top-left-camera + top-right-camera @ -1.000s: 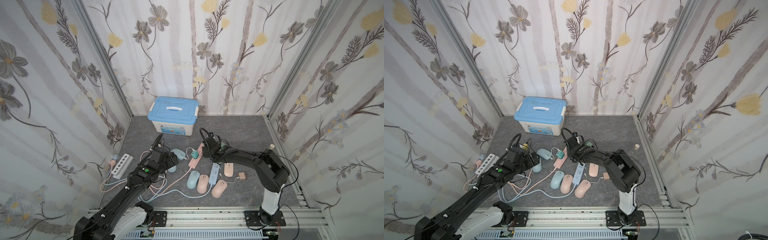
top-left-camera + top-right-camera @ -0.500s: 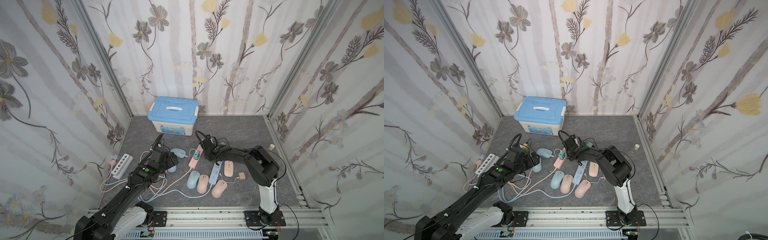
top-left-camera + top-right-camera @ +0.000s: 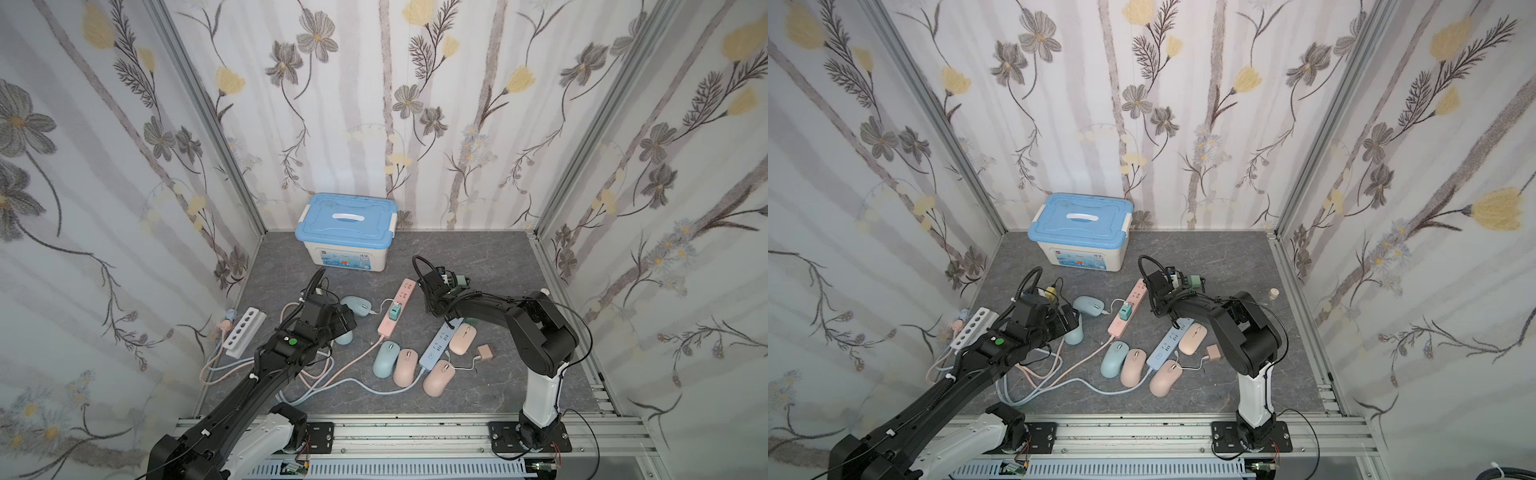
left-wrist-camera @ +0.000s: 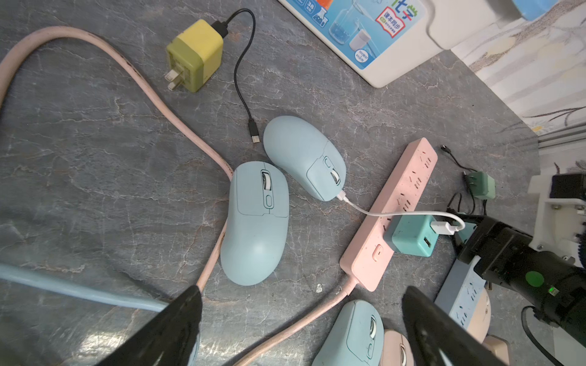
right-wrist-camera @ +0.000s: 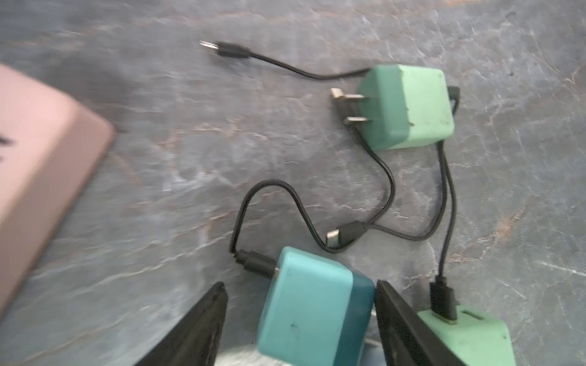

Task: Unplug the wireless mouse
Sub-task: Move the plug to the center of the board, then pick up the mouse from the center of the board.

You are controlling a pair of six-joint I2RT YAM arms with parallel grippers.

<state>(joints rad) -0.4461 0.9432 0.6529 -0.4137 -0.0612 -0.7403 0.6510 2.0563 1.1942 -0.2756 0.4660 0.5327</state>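
A light blue wireless mouse (image 3: pixel 356 305) (image 3: pixel 1089 306) (image 4: pixel 304 157) lies on the grey floor. A white cable (image 4: pixel 374 214) runs from its nose to a teal charger (image 3: pixel 395 311) (image 4: pixel 412 236) plugged into the pink power strip (image 3: pixel 405 291) (image 4: pixel 412 171). My left gripper (image 3: pixel 347 322) (image 4: pixel 304 317) hovers open near that mouse, above a second blue mouse (image 4: pixel 257 221), holding nothing. My right gripper (image 3: pixel 432 291) (image 5: pixel 301 317) is right of the strip. It is open around a loose teal charger (image 5: pixel 314 304): one finger touches the charger, the other stands clear.
A blue-lidded box (image 3: pixel 347 232) stands at the back. Loose green chargers (image 5: pixel 409 107) (image 5: pixel 469 336) with black cables lie by my right gripper. A yellow charger (image 4: pixel 193 54), a white strip (image 3: pixel 243 332), a blue strip (image 3: pixel 438 345), several mice (image 3: pixel 405 368) and tangled cords (image 3: pixel 316 382) crowd the front.
My right gripper swung toward the pink strip, then back to the right, its jaws narrowing and widening again. The left arm has not moved.
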